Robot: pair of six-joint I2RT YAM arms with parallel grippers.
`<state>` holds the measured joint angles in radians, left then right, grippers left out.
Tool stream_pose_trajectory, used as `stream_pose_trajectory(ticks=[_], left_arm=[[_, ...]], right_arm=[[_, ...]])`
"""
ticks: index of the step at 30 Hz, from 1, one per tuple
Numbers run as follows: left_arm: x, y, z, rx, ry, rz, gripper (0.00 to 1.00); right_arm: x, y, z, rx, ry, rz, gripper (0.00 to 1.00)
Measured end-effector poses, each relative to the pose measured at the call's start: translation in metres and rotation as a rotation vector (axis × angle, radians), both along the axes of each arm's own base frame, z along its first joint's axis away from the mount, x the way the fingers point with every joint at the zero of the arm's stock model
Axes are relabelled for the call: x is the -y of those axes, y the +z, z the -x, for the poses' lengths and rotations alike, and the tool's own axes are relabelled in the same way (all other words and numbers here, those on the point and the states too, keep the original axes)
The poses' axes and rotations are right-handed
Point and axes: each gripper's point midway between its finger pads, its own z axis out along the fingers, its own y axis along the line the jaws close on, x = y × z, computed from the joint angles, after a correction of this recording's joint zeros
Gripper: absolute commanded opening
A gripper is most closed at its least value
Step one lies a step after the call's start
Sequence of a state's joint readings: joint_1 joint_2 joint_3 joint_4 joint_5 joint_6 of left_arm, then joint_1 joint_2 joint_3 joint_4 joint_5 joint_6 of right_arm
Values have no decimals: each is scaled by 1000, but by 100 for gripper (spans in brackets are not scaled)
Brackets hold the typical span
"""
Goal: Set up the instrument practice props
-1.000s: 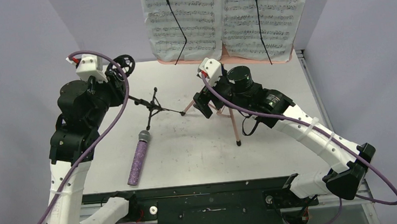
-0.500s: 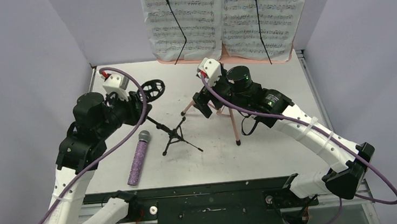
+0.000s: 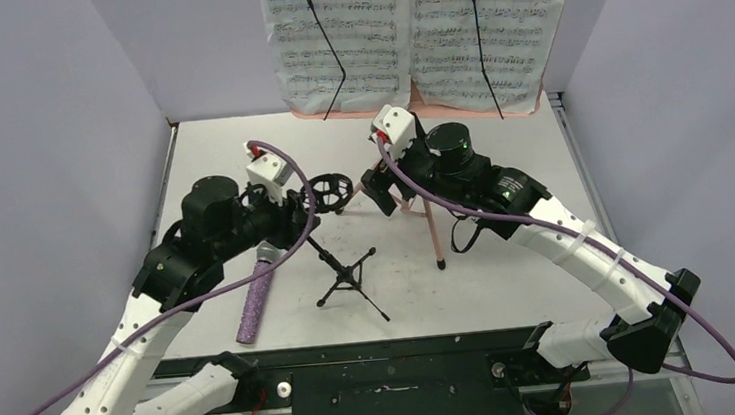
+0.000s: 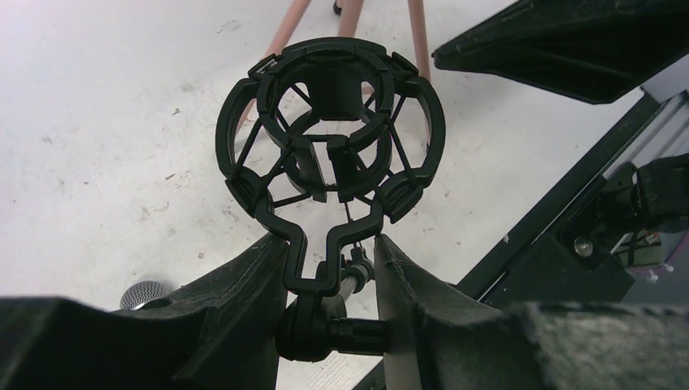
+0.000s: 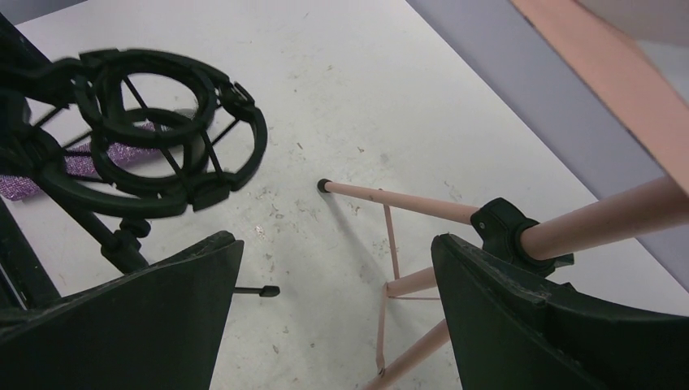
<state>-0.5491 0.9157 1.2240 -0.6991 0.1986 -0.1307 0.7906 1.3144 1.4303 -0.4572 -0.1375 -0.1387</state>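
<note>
The left gripper (image 4: 329,244) clamped the black mic stand (image 4: 313,329) by its neck, the ring (image 4: 231,138) just beyond its fingertips, seemingly to plant the tilted tripod upright, while the right gripper (image 5: 335,244) hung open beside the pole of the pink music stand (image 5: 601,219) and the microphone (image 3: 254,303) lay beneath the left gripper.

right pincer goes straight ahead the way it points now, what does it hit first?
Probably the pink stand's legs, which lie straight between the open right pincer's fingers; then the table. Depth is unclear.

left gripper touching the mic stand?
Touching. Left wrist view: both fingers of the left gripper pinch the mic stand just below its ring mount.
</note>
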Motion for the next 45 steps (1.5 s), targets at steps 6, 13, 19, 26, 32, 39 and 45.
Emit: stream_pose_trajectory(ticks=[6, 13, 19, 26, 32, 39, 45], left_arm=[[35, -17, 2, 12, -112, -94, 0], [63, -18, 7, 89, -192, -171, 0], [83, -20, 3, 146, -232, -225, 0], [100, -24, 9, 182, -297, -249, 11], [108, -26, 11, 195, -322, -254, 58], [122, 7, 7, 266, -322, -156, 79], [130, 33, 6, 305, -307, -51, 70]], right_arm=[[13, 21, 2, 75, -35, -35, 90], [31, 71, 12, 215, -64, -153, 90], [43, 108, 23, 311, -66, -256, 90], [43, 117, 23, 335, -67, -284, 90], [43, 117, 23, 334, -68, -283, 90], [42, 114, 21, 329, -73, -277, 90], [42, 114, 20, 330, -77, -277, 90]])
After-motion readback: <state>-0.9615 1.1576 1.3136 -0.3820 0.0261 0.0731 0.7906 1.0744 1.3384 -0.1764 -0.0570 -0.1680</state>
